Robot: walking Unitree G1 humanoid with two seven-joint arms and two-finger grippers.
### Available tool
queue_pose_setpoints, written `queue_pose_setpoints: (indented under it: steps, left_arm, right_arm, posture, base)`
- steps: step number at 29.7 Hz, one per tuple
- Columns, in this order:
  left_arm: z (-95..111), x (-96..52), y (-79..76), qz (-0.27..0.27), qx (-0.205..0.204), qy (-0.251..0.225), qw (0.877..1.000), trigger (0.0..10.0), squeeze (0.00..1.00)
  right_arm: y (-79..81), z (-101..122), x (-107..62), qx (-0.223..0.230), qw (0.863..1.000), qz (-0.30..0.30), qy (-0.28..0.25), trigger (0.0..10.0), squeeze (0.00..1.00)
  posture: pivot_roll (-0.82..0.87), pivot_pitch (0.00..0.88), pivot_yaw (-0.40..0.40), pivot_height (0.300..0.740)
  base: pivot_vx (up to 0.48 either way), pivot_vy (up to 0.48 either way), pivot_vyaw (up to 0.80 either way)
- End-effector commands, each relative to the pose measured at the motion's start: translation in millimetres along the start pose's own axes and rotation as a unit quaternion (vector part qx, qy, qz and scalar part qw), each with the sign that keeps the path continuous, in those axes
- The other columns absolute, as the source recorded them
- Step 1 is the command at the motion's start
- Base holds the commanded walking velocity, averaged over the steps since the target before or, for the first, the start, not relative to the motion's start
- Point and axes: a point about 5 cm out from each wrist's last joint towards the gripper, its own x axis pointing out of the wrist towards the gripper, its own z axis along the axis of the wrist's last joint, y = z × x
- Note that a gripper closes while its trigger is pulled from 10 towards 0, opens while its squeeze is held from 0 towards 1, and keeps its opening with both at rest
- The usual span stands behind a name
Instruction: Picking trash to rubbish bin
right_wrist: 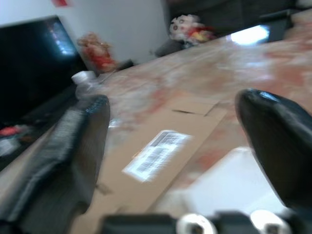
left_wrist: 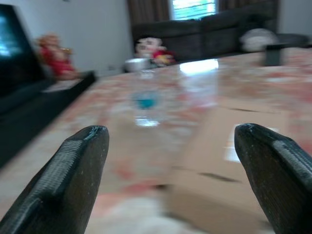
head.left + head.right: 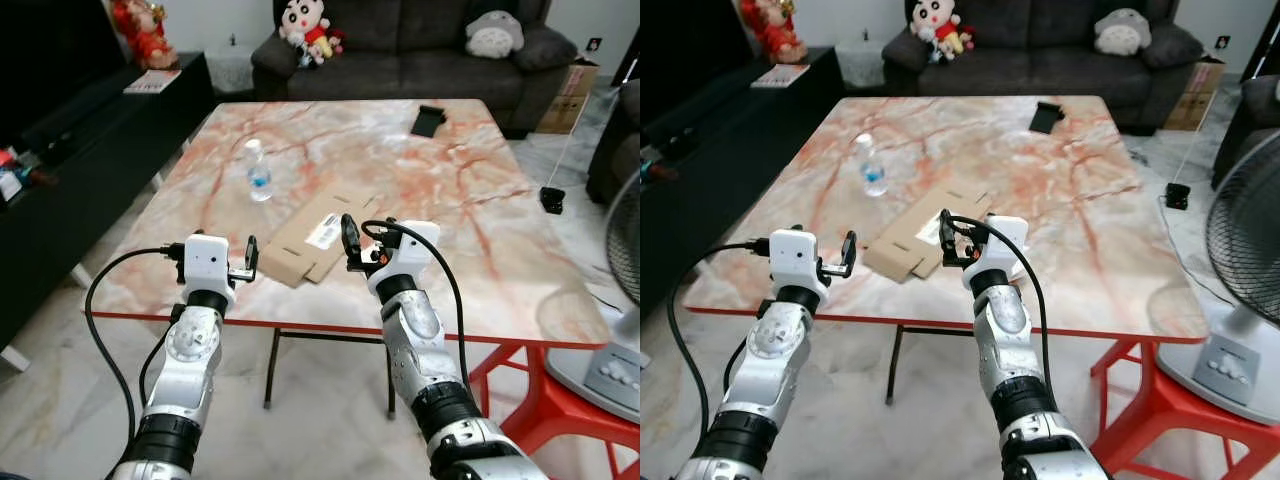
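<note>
Bench (image 3: 480, 200): marble-patterned top, pink and orange veining, red edge and dark metal legs; fills the middle of the head views.

Flattened cardboard box (image 3: 318, 238): tan, with a white printed label on its upper face; lies flat near the bench's front edge, at about 6 o'clock from the bench centre. Untouched by either arm.

Plastic water bottle (image 3: 258, 170): clear, blue label, white cap; stands upright at about 10 o'clock from the cardboard, a little apart from it.

Black flat object (image 3: 428, 121): lies on the far side of the bench, at about 1 o'clock from the cardboard, well apart.

Left gripper (image 3: 249, 260): raised at the front edge of the bench, just beside the cardboard's near-left corner, at about 8 o'clock from it. Jaws spread wide, holding nothing; its wrist view looks between the two fingers (image 2: 73, 180) at the bottle and the cardboard beyond.

Right gripper (image 3: 352, 245): raised over the front edge of the bench, at the cardboard's near-right side, about 4 o'clock from it. Jaws spread wide, empty; the label shows between them in its wrist view.

Sofa (image 3: 420, 50): dark grey, beyond the bench at 12 o'clock, carrying soft toys.

Fan (image 3: 625, 300): at 3 o'clock, on a red stool.
</note>
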Motion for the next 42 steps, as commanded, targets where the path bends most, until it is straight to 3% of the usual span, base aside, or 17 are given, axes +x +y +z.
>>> queue_pose_setpoints:
  steps: [1,42]
  left_arm:
    - [3.9,0.7,11.3,0.014,0.006,-0.006,1.000,10.0,0.00]
    - [8.7,2.5,12.8,0.011,0.005,-0.009,1.000,10.0,0.00]
  right_arm:
    - [10.6,3.4,5.1,0.007,1.000,0.010,-0.002,10.0,0.00]
    - [7.5,2.8,6.1,0.002,1.000,-0.002,0.003,10.0,0.00]
  posture:
    - [0.12,0.000,0.032,0.740]
    - [0.13,0.000,0.032,0.740]
  base:
    - [0.285,0.000,0.00]
    - [0.288,0.000,-0.05]
